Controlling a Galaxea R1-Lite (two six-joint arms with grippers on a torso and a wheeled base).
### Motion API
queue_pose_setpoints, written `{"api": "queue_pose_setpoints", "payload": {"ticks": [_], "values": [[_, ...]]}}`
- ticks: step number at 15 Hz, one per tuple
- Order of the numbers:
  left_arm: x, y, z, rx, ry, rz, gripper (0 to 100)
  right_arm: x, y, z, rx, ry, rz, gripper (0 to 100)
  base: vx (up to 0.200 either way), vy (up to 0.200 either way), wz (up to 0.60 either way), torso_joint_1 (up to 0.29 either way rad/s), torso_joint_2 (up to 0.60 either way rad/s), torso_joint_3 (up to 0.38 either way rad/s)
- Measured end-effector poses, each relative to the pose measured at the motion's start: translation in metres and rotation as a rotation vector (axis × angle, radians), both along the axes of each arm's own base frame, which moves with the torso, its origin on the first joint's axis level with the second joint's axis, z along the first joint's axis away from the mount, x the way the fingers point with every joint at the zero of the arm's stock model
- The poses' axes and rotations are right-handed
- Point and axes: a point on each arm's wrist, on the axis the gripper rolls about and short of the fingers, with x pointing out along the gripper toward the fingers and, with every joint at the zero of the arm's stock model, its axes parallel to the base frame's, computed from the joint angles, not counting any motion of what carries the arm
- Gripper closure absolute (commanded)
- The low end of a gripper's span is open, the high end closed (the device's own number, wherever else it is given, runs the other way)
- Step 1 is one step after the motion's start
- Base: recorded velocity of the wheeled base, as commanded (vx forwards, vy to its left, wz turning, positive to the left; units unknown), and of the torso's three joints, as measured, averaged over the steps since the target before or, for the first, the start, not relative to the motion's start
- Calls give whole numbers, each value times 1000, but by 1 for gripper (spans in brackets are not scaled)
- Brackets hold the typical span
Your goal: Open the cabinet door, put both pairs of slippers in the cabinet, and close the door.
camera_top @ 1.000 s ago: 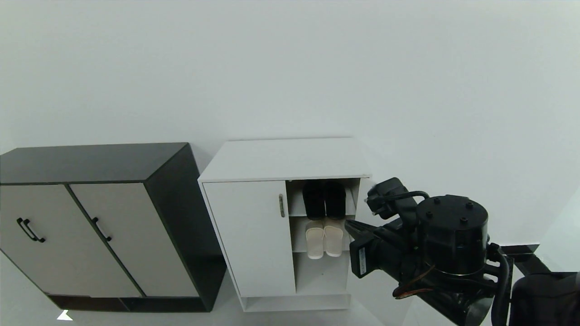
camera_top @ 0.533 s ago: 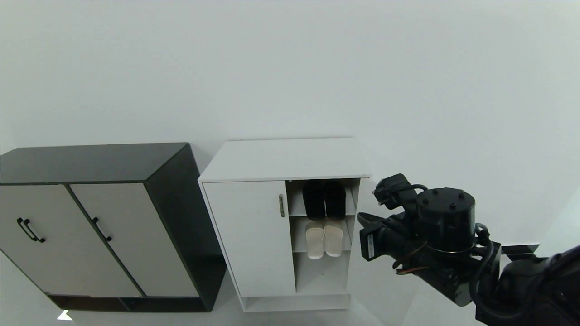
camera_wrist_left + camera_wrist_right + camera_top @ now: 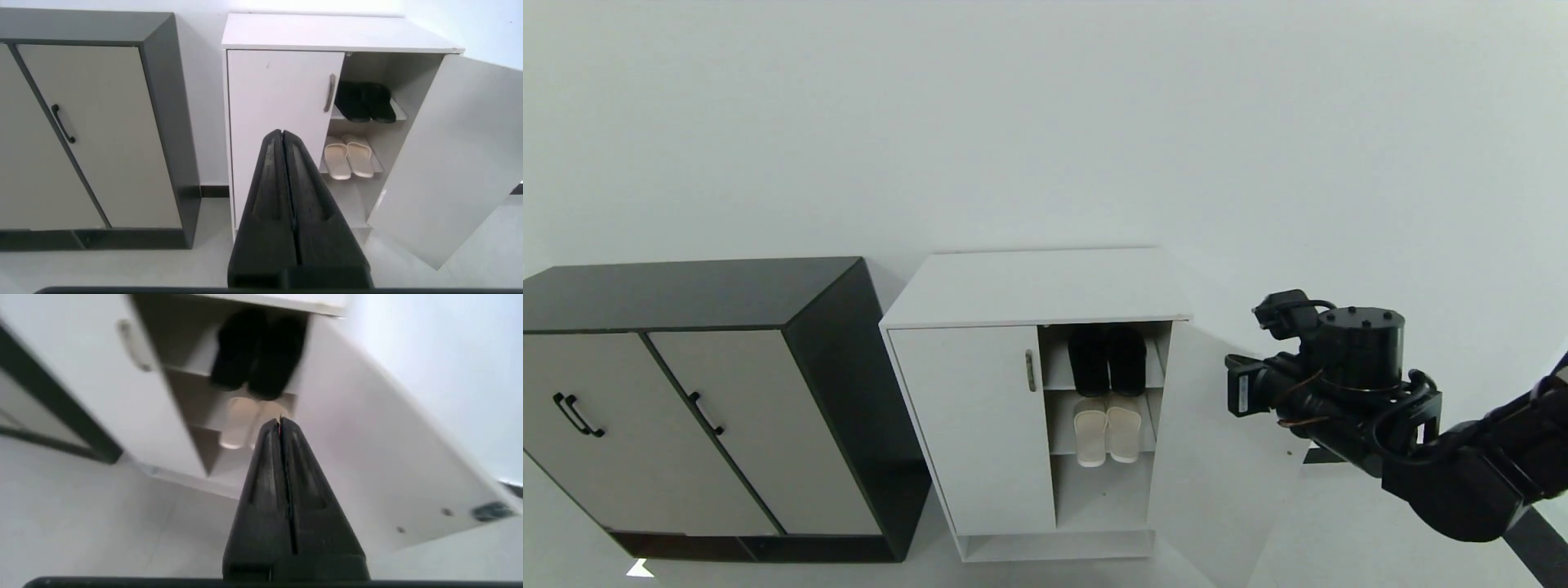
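Observation:
The white cabinet (image 3: 1029,286) stands with its left door (image 3: 972,425) shut and its right door (image 3: 445,155) swung open. Black slippers (image 3: 1107,359) lie on the top shelf, white slippers (image 3: 1107,433) on the shelf below. In the head view my right arm (image 3: 1339,384) hangs to the right of the opening, beside the open door. My right gripper (image 3: 280,423) is shut with nothing in it, its tip aimed at the white slippers (image 3: 237,416) from a distance. My left gripper (image 3: 283,133) is shut and empty, well back from the cabinet front (image 3: 282,106).
A dark cabinet (image 3: 686,392) with two grey doors and black handles stands just left of the white one. Both are against a plain wall. Bare floor (image 3: 1217,563) lies in front. The white cabinet's bottom shelf (image 3: 1098,498) holds nothing.
My right arm has drawn back to the right, away from the shelf opening, and now sits farther from the slippers. The cabinet, its door and the slippers have not moved.

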Motion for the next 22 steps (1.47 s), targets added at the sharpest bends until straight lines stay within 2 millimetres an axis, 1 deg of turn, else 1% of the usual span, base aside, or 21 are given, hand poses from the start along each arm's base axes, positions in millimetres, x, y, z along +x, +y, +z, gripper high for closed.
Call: {"api": "queue_pose_setpoints", "payload": {"ticks": [3,7,9,11,14,18,22], "values": [[0,0,0,0,0,0,100,24,-28,-4,6,4,-77,100,0,0,0,0,0,0],[0,0,0,0,0,0,100,56,-72,-9,19,-1,-178,100,0,0,0,0,0,0],[0,0,0,0,0,0,100,68,-90,-12,19,-4,-220,100,0,0,0,0,0,0],[0,0,0,0,0,0,100,78,-103,-20,2,13,-252,100,0,0,0,0,0,0],[0,0,0,0,0,1,100,88,-113,-33,-10,54,-278,100,0,0,0,0,0,0],[0,0,0,0,0,0,100,95,-115,-48,-42,82,-278,100,0,0,0,0,0,0],[0,0,0,0,0,1,100,96,-115,-56,-49,101,-278,100,0,0,0,0,0,0]]}}
